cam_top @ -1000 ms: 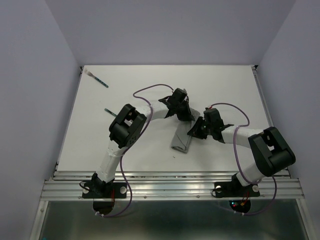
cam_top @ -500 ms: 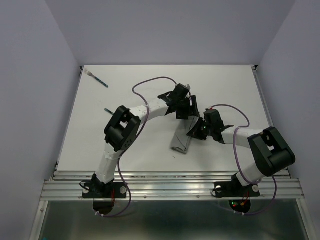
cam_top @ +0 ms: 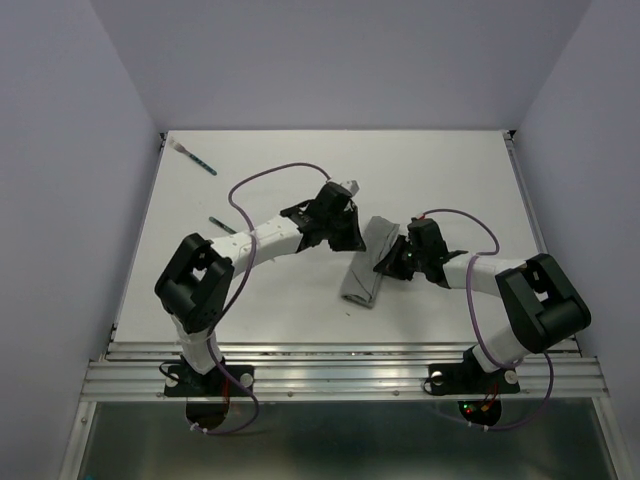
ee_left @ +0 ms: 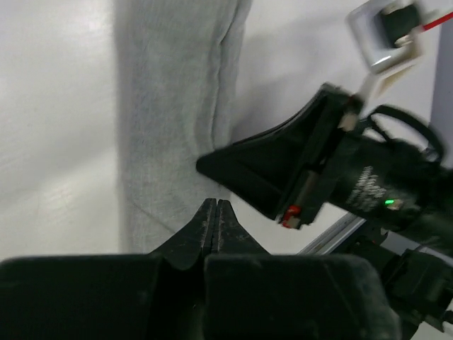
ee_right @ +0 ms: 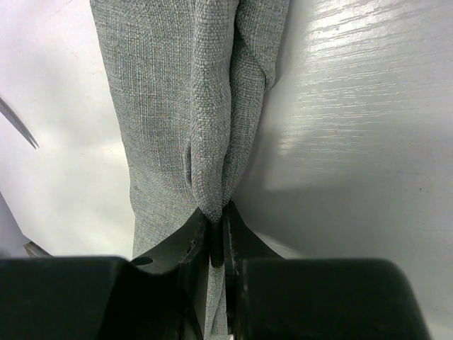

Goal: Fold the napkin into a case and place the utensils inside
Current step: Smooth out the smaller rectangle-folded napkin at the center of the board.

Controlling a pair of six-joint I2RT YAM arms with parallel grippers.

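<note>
The napkin (cam_top: 366,265) lies mid-table, folded into a narrow grey strip like a case (ee_right: 163,92). My right gripper (cam_top: 382,266) is shut on a raised fold along the strip's right edge (ee_right: 216,212). My left gripper (cam_top: 350,241) is shut with nothing in it. It hovers just left of the strip's far end, its tips over the cloth (ee_left: 214,205). In the left wrist view the right gripper (ee_left: 283,170) shows beside the cloth (ee_left: 170,106). One teal-handled utensil (cam_top: 197,160) lies at the far left corner. A second utensil (cam_top: 222,225) is partly hidden behind the left forearm.
The left arm's purple cable (cam_top: 270,175) loops above the table behind the forearm. The right arm's cable (cam_top: 470,225) arcs beside the right gripper. A metal rail (cam_top: 340,375) runs along the table's near edge. A thin grey sliver (ee_right: 18,124) shows at the right wrist view's left edge.
The left gripper let go of the napkin's far end, drew back to the left and shut again, its elbow swinging left. The right gripper stayed pinched on the fold.
</note>
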